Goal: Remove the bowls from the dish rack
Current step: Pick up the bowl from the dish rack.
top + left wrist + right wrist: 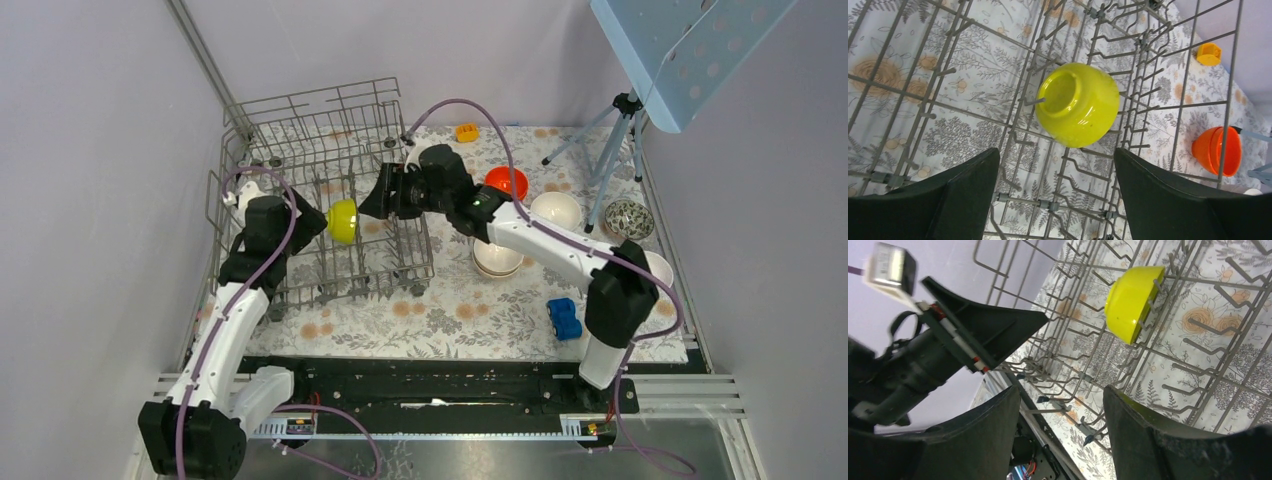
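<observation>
Sideways among dish rack (310, 140) tines (1034, 100), yellow-green bowl (1078, 104); left fingers (948, 200) and right fingers (1168, 440) spread, empty.

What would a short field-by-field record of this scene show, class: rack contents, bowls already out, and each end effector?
In rack: one yellow bowl, lying on its side on the tines of the rack
Out, right of rack: orange bowl, white bowl, patterned bowl, stack, among others
Left end effector: open, empty, facing the yellow bowl, not touching it
Right end effector: open, empty, over the rack's right part
Other: blue toy car near the right arm
</observation>
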Tool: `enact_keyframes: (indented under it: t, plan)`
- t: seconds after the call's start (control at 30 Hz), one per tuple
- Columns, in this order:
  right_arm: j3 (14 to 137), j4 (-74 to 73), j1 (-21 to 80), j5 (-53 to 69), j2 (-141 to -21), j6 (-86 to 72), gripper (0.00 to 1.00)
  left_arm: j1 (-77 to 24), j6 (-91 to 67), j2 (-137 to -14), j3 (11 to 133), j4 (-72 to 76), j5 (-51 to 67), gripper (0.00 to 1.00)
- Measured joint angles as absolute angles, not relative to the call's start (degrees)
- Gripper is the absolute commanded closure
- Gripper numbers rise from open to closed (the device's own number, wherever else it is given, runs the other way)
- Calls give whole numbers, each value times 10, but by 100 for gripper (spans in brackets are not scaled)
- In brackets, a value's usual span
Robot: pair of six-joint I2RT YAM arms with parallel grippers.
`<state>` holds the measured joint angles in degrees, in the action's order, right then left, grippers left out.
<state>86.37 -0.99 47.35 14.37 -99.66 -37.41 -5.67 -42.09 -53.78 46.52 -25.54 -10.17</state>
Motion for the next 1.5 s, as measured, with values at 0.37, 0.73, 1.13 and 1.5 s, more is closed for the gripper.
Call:
enact_keyframes:
  t: [0.37,0.73,1.13,1.5]
  plan:
    - [956,-31,480,136,-1131,-379,34,-55,-429,-579,451,-176,-79,26]
    - [1025,-18,468,165,-1217,-414,34,-55,-462,-630,415,-119,-89,42]
    - [1090,-27,459,181,-1284,-437,34,-52,-495,-646,379,-89,-94,57]
    - [1095,-35,453,182,-1309,-453,36,-51,-510,-658,369,-74,-97,59]
